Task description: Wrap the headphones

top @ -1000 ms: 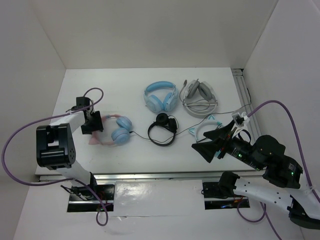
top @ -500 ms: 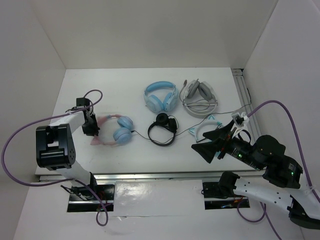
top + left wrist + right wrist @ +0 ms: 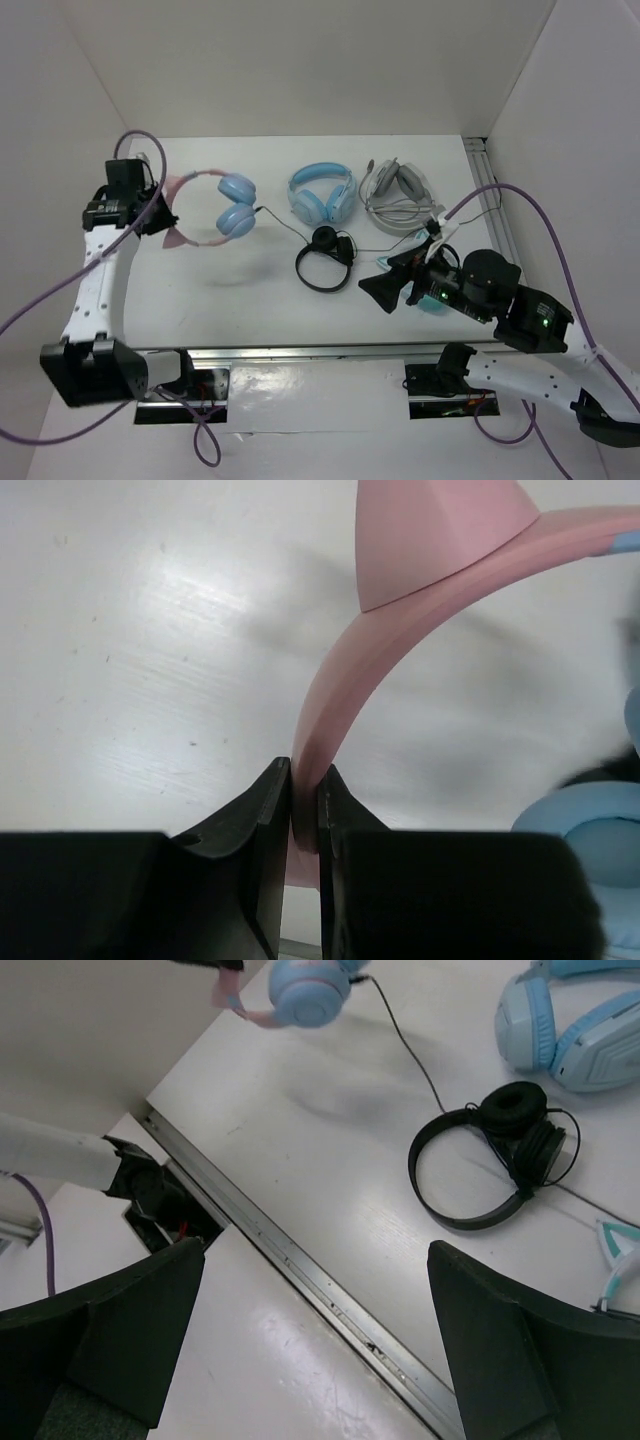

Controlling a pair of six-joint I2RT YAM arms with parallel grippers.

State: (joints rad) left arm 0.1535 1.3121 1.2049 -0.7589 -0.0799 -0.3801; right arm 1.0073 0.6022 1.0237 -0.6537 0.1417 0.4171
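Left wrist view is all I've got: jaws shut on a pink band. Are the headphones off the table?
Observer: Yes, the headphones hang above the table, their shadow under them in the top view.
Operator: Where's the cable?
Observer: The cable drops from an ear cup to the table beside the black headphones.
Operator: And the right arm?
Observer: The right gripper hovers open near the table's front edge, holding nothing.
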